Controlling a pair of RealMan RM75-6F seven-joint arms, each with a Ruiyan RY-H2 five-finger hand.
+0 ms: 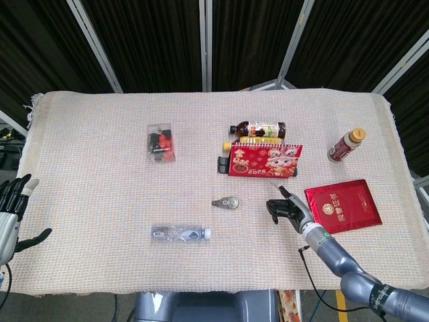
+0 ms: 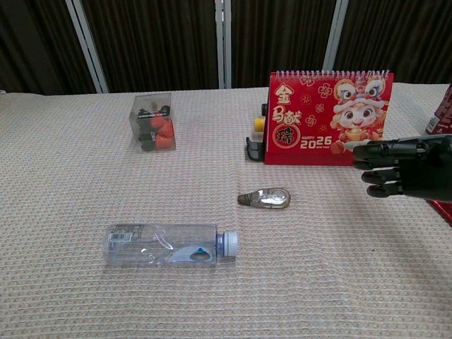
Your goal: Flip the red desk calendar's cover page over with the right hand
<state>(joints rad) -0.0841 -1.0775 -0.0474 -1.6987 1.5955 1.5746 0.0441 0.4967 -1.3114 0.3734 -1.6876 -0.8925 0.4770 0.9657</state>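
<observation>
Red desk calendar (image 2: 329, 119), stood upright mid-surface with spiral edge uppermost and long axis running left-right, is located just beyond the right hand (image 2: 399, 168), fingers half curled, nothing held.

We saw a red desk calendar (image 2: 329, 119) printed with gold characters and a cartoon lion, a black right robot hand (image 2: 395, 168), and a beige woven tabletop (image 1: 100, 147).

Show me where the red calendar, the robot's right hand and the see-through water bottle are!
red desk calendar (image 2: 328, 119), chest view, middle of its cover page.
right hand (image 2: 395, 167), chest view, middle of the dark hand.
clear water bottle (image 2: 162, 244), chest view, middle of its lying body.
</observation>
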